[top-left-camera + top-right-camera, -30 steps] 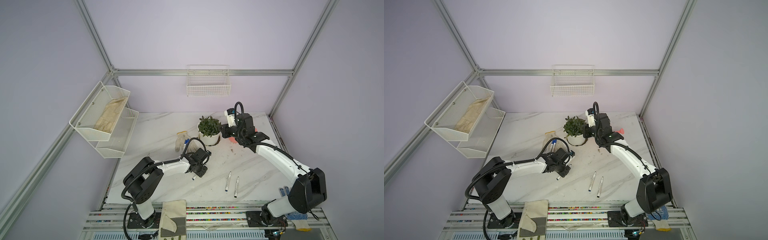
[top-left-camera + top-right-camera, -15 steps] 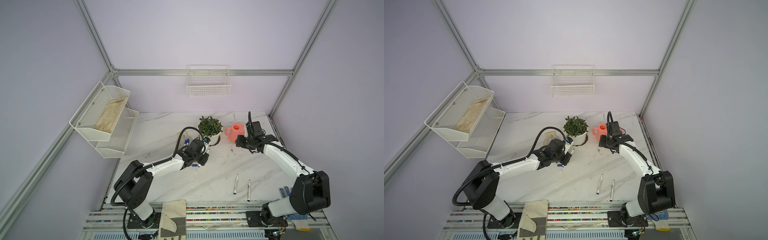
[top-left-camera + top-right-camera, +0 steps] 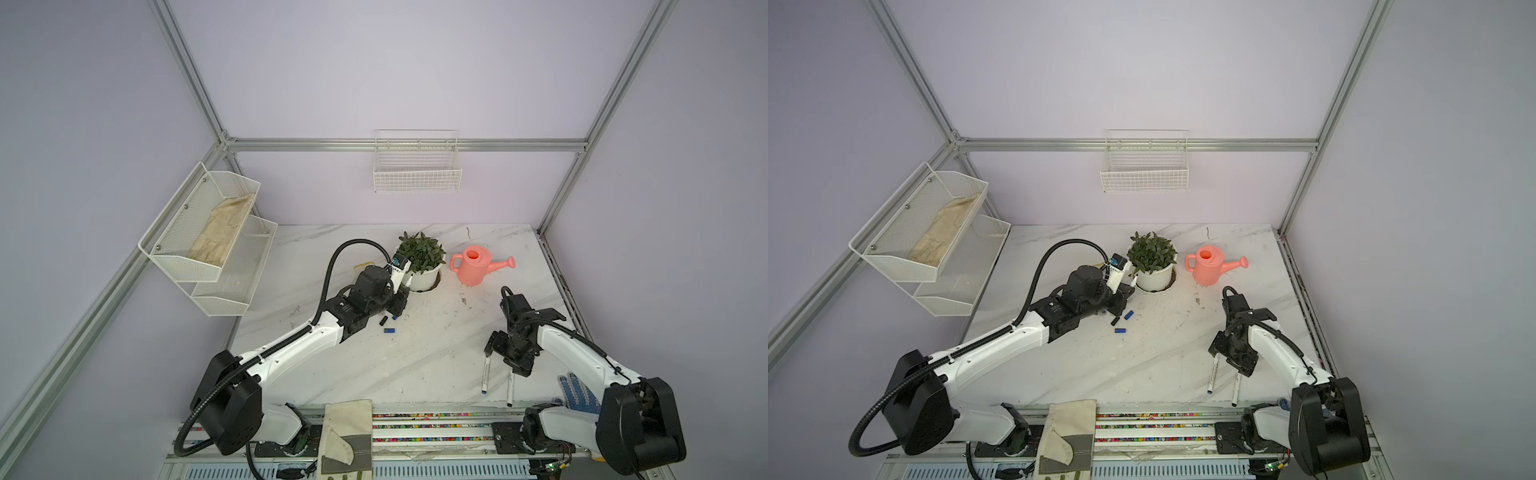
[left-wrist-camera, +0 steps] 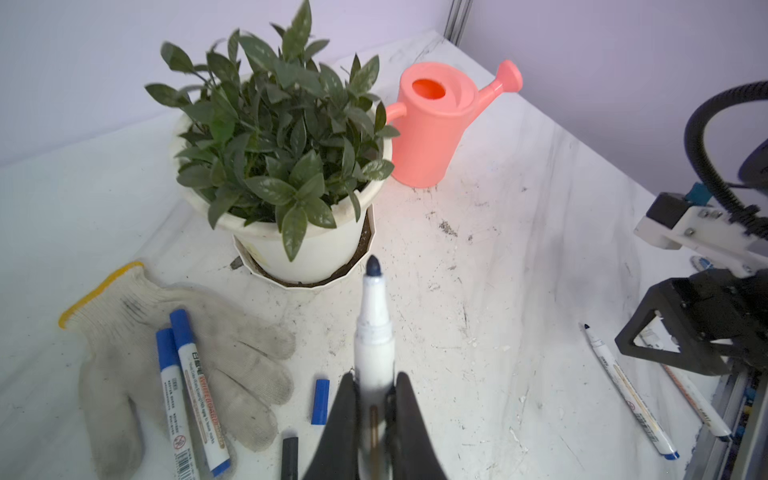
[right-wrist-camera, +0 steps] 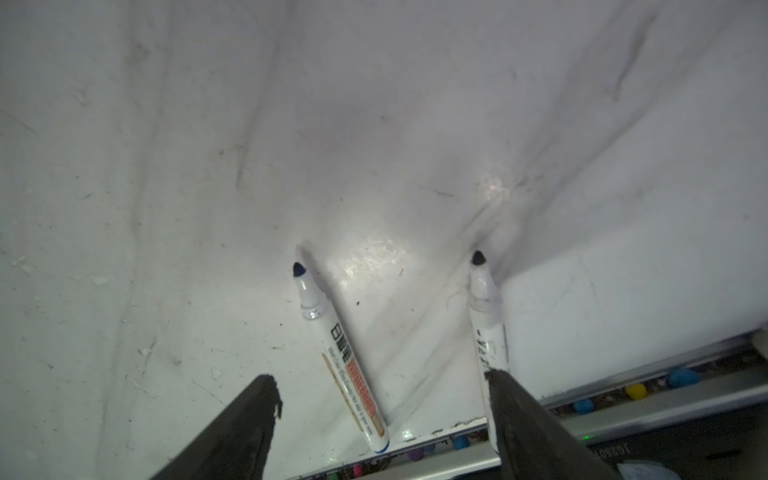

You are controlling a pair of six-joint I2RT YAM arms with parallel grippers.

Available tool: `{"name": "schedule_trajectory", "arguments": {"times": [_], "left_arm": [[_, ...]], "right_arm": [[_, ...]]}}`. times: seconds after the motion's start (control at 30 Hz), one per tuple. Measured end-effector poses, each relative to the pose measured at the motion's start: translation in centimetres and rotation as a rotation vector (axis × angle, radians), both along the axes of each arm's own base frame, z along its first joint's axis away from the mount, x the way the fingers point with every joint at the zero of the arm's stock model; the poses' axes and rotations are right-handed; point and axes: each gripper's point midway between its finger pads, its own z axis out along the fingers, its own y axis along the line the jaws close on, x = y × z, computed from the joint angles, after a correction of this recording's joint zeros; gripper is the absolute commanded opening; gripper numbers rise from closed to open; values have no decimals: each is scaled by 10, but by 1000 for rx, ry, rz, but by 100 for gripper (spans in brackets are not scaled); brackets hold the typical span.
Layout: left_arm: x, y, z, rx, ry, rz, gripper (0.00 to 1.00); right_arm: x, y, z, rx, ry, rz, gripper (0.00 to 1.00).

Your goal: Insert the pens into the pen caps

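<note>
Left claw (image 4: pixel 374 378) is clamped on an uncapped pen (image 4: pixel 373 328), gripping the barrel with the dark tip pointing toward the plant pot (image 4: pixel 307 253). Just beside it, a loose blue cap (image 4: pixel 320 401) and a black cap (image 4: pixel 289 455) lie flat on the desk (image 4: pixel 478 291). Two capped pens (image 4: pixel 198 386) rest on a glove (image 4: pixel 253 357) nearby. Both caps lie on their sides with nothing holding them, so pushing the tip into one would likely skate it away. The tip could also smear ink on the desk, or bump the pot if the arm swings forward.

Right claw (image 5: pixel 380 378) hangs with its jaws apart over two more bare pens near the desk's front edge. The blue-tipped pen (image 5: pixel 345 357) lies between the jaws, but one finger (image 5: pixel 532 424) overlaps the black-tipped pen (image 5: pixel 486 316); whether it touches, I cannot tell. Closing from here may catch both pens, or flick one over the edge onto the rail (image 5: pixel 644 409).
</note>
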Motion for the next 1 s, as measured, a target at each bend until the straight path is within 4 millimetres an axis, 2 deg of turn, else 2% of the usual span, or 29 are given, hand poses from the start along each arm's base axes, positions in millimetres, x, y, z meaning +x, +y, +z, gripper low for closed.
{"name": "schedule_trajectory", "arguments": {"times": [0.07, 0.17, 0.4, 0.6, 0.73, 0.8, 0.87, 1.0], "left_arm": [[-2, 5, 6, -9, -12, 6, 0], [-4, 10, 2, 2, -6, 12, 0], [-11, 22, -14, 33, 21, 27, 0], [-11, 27, -12, 39, 13, 34, 0], [-9, 29, -13, 44, 14, 41, 0], [-9, 30, -13, 44, 14, 44, 0], [-8, 31, -13, 44, 14, 47, 0], [-7, 31, -15, 48, 18, 50, 0]], "right_arm": [[-1, 0, 0, 0, 7, -30, 84], [-3, -1, -4, -3, 33, -68, 88], [-18, 6, -27, 33, 167, -83, 82], [-18, 15, -35, 88, 167, -54, 62], [-18, 16, -38, 94, 185, -21, 39], [-19, 17, -38, 98, 192, -10, 31], [-19, 18, -38, 105, 192, 3, 27], [-16, 20, -37, 117, 195, 21, 24]]}}
